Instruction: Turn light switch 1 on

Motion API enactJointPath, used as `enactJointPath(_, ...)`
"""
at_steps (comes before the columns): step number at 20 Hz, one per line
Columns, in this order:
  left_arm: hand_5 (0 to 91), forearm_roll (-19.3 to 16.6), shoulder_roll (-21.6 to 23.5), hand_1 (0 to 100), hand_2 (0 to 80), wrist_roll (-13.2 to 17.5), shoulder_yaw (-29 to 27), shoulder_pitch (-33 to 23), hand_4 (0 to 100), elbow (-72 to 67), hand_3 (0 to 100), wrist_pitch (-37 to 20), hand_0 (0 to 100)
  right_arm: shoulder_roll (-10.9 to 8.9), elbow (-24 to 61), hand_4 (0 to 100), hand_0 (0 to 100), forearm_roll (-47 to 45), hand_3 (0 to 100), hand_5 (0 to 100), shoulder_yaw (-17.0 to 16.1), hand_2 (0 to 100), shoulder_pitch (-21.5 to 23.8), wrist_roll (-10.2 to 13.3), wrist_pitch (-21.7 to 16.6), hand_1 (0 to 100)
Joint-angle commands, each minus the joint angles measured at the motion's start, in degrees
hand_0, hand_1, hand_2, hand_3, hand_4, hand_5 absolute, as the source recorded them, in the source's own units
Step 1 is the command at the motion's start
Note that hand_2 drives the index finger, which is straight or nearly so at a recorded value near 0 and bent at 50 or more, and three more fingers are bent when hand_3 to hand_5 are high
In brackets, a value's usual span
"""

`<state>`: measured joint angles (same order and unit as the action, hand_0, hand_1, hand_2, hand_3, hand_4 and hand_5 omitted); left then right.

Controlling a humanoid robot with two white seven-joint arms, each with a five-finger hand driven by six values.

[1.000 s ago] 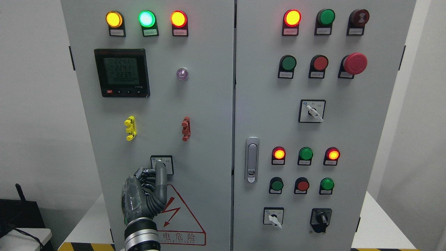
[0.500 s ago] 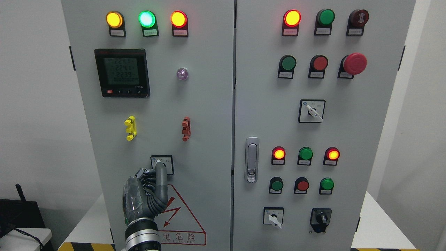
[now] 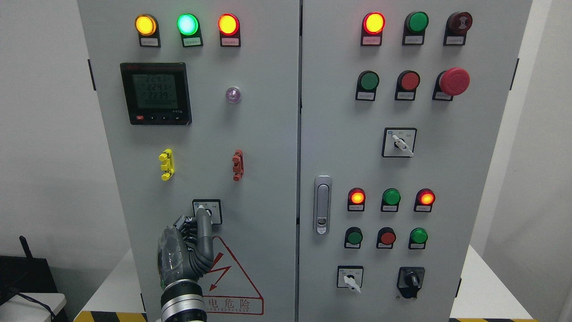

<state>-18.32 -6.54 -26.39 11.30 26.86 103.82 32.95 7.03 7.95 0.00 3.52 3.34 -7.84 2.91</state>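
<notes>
Grey cabinet doors (image 3: 250, 134) fill the view. Left hand (image 3: 185, 250) extends one finger (image 3: 203, 223) onto the rotary switch (image 3: 207, 211); other fingers curl, gripping nothing.

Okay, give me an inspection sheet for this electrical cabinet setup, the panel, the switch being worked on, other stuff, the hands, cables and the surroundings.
Surface: grey two-door cabinet, doors closed, lamps lit yellow, green and red along the top.
Job's things: rotary switch low on the left door, partly covered by a finger.
Clutter: meter display lit; red mushroom button; door handle; warning triangle.
Hands: left hand with one finger extended up onto the switch, the others curled; right hand not in view.
Cables: a dark cable at lower left.
Surroundings: white wall; white platform under the cabinet.
</notes>
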Motion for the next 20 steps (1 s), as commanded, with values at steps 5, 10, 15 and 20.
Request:
enactJointPath(5,83.1,0.1,0.0,0,56.2,-0.6,-0.1,0.0,86,0.0,79,-0.5,68,0.0,0.0,0,12,-1.1,0,0,0.0,0,0.0,0.0,0.0,39)
enactJointPath(10,83.3,0.1,0.0,0,56.2,-0.6,-0.1,0.0,87,0.0,80,-0.6,68,0.0,0.0,0,12,-1.1,0,0,0.0,0,0.0,0.0,0.0,39)
enactJointPath(15,83.4,0.2,0.0,0,56.2,-0.6,-0.1,-0.1,87,0.1,81,-0.8,64,0.0,0.0,0,12,-1.1,0,0,0.0,0,0.0,-0.1,0.0,39)
enactJointPath(20,83.4,0.3,0.0,0,56.0,-0.6,-0.1,-0.1,87,0.2,81,-0.9,42,0.0,0.0,0,12,-1.1,0,0,0.0,0,0.0,-0.1,0.0,39)
